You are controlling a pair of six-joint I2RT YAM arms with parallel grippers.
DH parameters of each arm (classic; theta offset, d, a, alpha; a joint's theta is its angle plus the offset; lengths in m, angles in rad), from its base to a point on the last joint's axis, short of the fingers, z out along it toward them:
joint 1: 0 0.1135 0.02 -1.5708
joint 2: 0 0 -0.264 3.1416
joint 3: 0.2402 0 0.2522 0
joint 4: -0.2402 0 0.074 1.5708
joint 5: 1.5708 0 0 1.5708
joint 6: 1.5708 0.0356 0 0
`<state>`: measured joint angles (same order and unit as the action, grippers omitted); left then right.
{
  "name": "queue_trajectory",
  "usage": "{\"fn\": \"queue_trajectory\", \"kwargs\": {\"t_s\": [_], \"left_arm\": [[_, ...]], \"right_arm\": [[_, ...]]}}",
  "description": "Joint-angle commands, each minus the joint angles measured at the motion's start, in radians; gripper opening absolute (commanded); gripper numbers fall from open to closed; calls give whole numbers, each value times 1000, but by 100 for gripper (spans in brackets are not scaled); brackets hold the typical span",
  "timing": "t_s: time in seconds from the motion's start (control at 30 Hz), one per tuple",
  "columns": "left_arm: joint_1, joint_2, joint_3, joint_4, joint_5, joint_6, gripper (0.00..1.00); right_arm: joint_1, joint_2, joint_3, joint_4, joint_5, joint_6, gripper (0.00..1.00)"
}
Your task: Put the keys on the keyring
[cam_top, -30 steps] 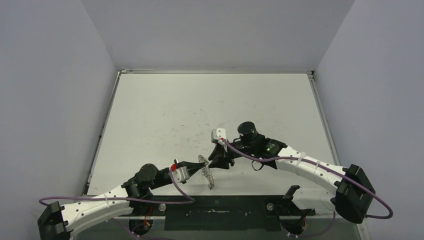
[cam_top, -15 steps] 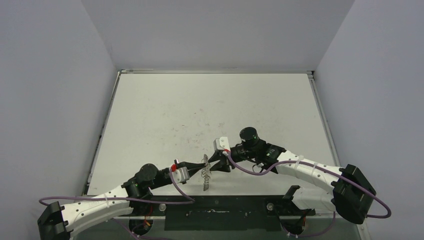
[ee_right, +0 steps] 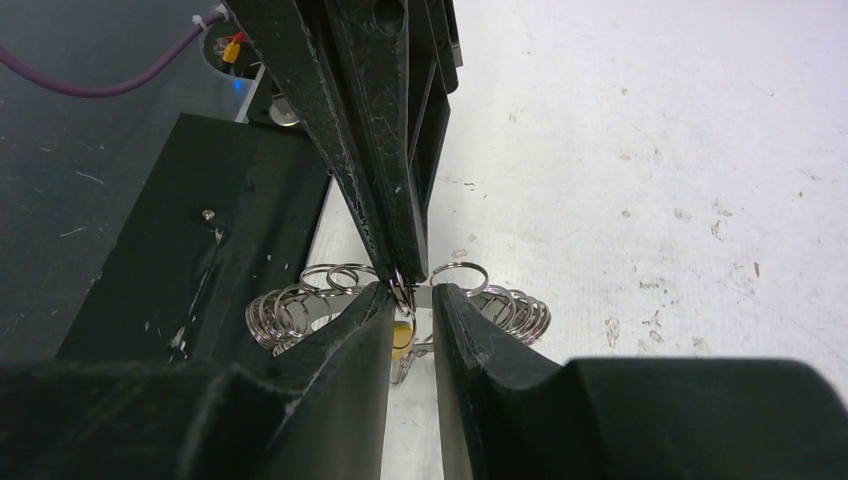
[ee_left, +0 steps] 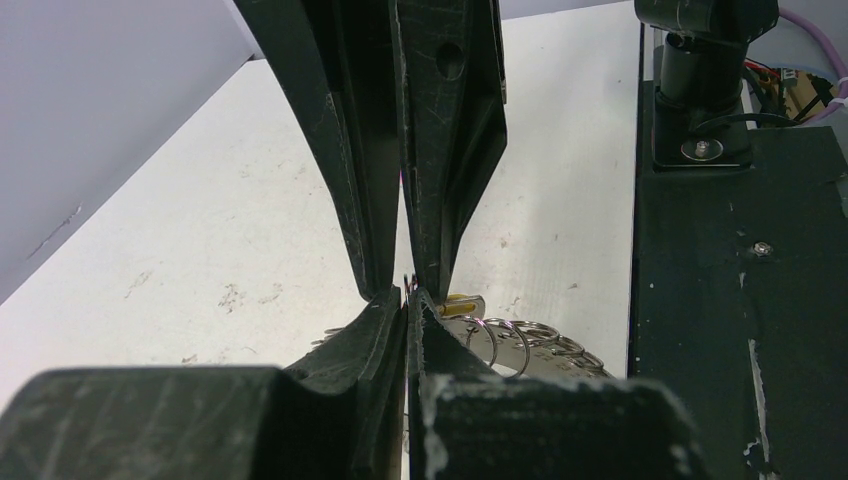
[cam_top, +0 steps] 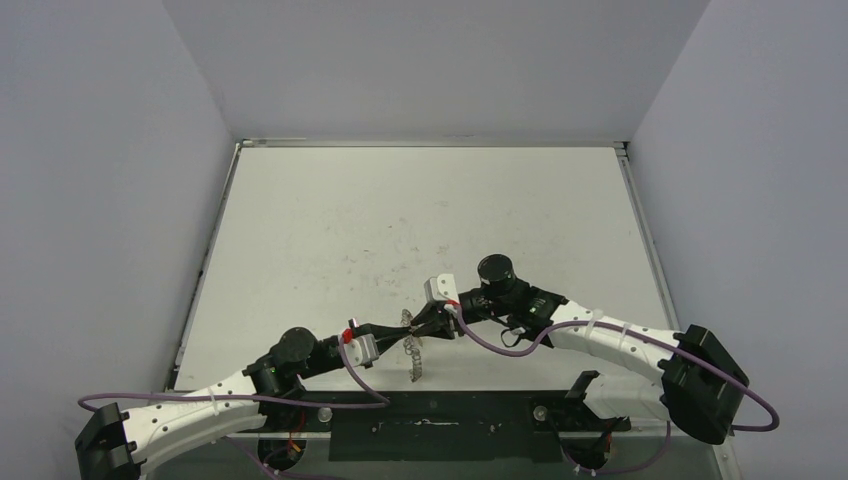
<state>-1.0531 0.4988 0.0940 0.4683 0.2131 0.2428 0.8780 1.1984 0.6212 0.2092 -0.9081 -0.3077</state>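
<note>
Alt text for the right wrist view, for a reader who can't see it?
The left hand reaches down from the top, its fingers shut on the keyring, tip to tip with the right hand below. A yellow key head shows in the right hand's narrow gap, over a white table.

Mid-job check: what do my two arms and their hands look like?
The left arm and right arm match: white links, black joints, a purple cable trailing along each. The left hand and right hand each carry two long, tapered, scuffed black fingers.
</note>
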Motion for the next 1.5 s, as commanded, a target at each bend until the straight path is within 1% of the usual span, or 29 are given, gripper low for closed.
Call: {"fn": "queue_trajectory", "kwargs": {"t_s": [0.0,0.17,0.2,0.27,0.3,0.43,0.5,0.53,0.63,0.73,0.8,1.0,1.07,1.17,1.47], "left_arm": [[-4,-6,11,96,10,-8,0],[-4,-6,9,99,9,-6,0],[-4,-6,10,100,9,-6,0],[-4,-6,9,99,9,-5,0],[-4,-7,9,100,8,-6,0],[-4,-8,10,97,3,-5,0],[-4,-14,16,77,-1,-3,0],[-4,-20,20,63,-5,-1,0],[-4,-35,38,10,-12,4,17],[-4,-52,62,-59,-22,8,26],[-4,-60,88,-117,-29,14,28],[-4,-58,168,-311,-62,33,31],[-4,-55,183,-345,-73,38,31],[-4,-54,190,-350,-78,42,31],[-4,-5,197,-302,6,45,31]], "right_arm": [[4,11,3,59,-46,-33,22],[5,7,-1,46,-41,-55,23],[4,6,-1,47,-40,-56,21],[4,3,1,42,-39,-57,6],[4,0,3,35,-36,-60,0],[5,-12,18,3,-27,-52,0],[4,-14,50,-64,-14,-53,0],[4,-12,75,-119,0,-55,0],[6,11,178,-345,61,-82,0],[11,51,300,-565,116,-119,0],[19,87,386,-710,161,-132,0],[69,190,594,-975,289,-131,0],[93,221,649,-1034,325,-131,0],[132,259,709,-1081,375,-125,0],[168,302,770,-1074,396,-93,0]]}}
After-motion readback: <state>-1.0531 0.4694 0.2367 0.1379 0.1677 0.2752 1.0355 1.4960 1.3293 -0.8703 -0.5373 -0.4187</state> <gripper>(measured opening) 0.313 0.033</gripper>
